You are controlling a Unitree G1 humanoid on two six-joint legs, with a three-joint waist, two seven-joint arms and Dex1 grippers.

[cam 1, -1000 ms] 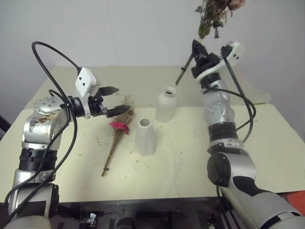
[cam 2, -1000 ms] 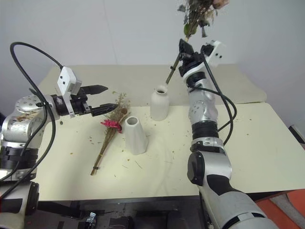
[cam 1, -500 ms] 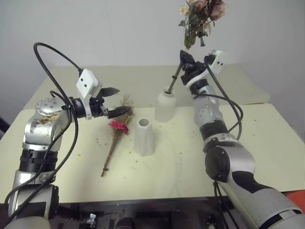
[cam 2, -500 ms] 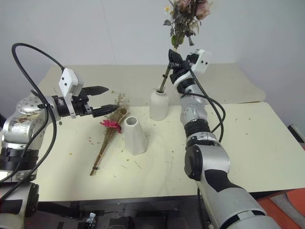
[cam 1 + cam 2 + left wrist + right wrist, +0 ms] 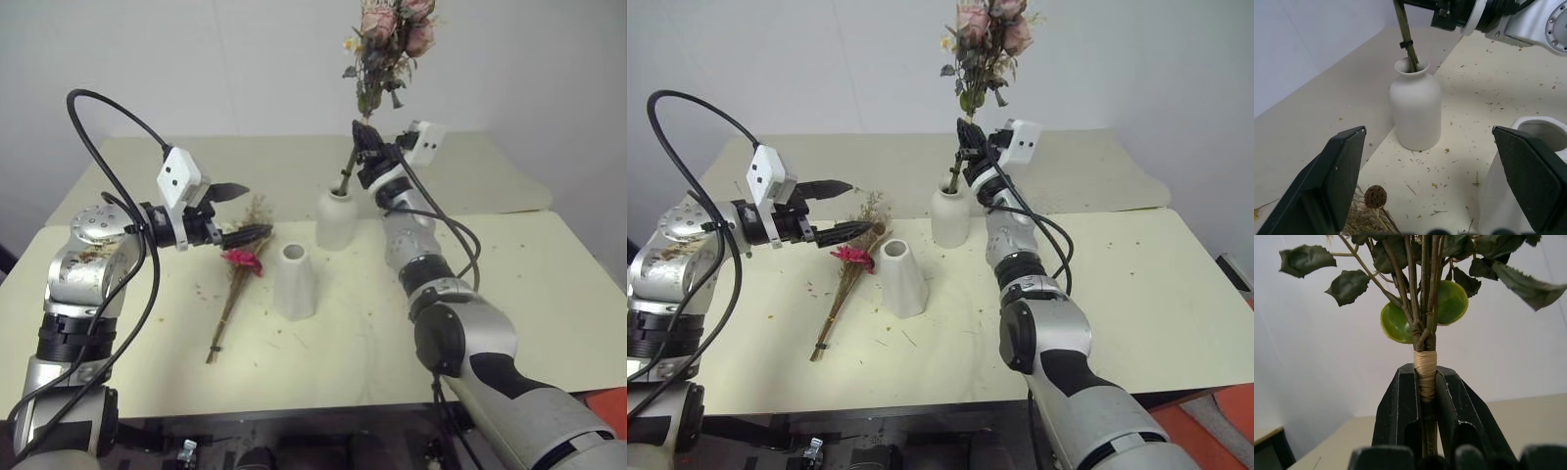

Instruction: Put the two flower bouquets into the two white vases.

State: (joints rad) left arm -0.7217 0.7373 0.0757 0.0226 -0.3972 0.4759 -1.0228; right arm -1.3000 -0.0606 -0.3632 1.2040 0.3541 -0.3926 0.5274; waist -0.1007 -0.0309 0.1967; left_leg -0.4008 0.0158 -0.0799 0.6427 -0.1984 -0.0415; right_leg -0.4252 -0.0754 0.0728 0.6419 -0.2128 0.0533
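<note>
Squeezing tight on the thin stems, the right gripper [image 5: 1427, 396] holds the bunch of pale pink roses with dark green leaves [image 5: 982, 39] just by its tan wrap, with the flowers high above. The bottom of the stems is already inside the mouth of the white bottle-shaped vase with the narrow neck [image 5: 1416, 110], so this looks like the step of putting the first bunch in. Next, the gripper probably needs to lower the stems a bit more, then let go gently so the vase does not tip. The left gripper [image 5: 240, 211] is wide open and holds nothing; it hangs over the bunch of red-pink daisies with tan grasses [image 5: 240, 279], which lies flat on the pale yellow table [image 5: 549, 294]. Just beside it stands the plain white cone-shaped vase [image 5: 295, 281], empty, waiting for that bunch. How deep the rose stems go inside the vase is hidden. The tops of the roses are cut off by the picture edge.
</note>
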